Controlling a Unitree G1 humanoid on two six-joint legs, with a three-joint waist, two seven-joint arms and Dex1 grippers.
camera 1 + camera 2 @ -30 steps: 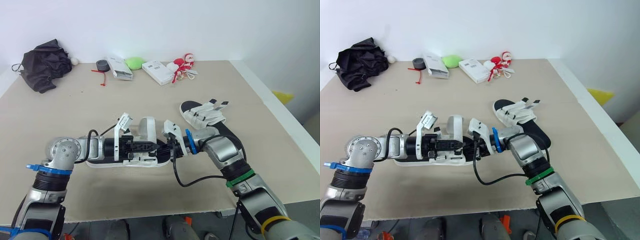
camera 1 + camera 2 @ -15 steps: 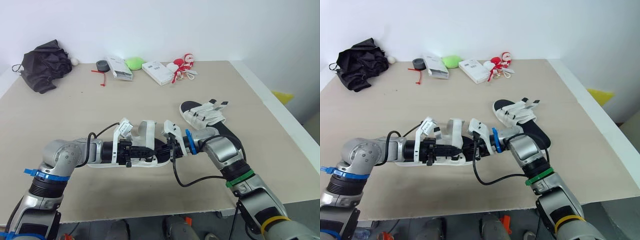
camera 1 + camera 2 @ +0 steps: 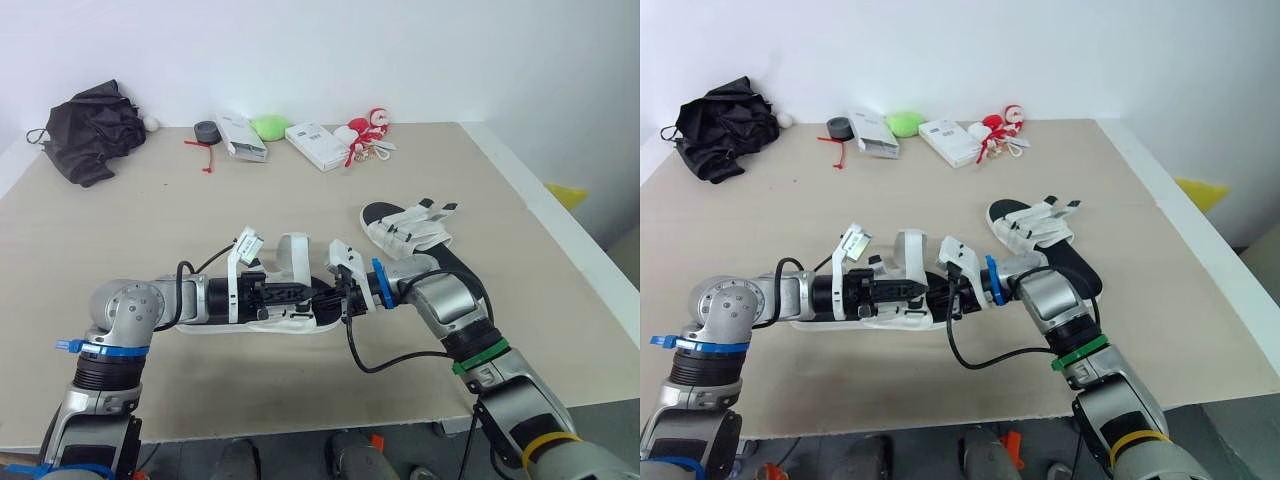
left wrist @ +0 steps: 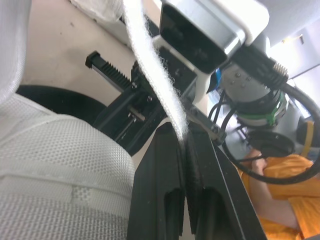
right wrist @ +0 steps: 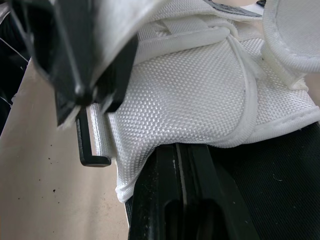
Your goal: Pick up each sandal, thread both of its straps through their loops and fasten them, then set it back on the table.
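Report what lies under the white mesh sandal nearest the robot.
The white mesh sandal lies on the beige table, its pale sole edge meeting the tabletop. The left claw and right claw cover its middle, so contact there is hidden.

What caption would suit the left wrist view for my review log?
Left gripper with jaws shut on the white strap of the sandal.

Head stereo pair looking down over table [image 3: 150, 220], wrist cameras close on sandal [image 5: 190, 90]
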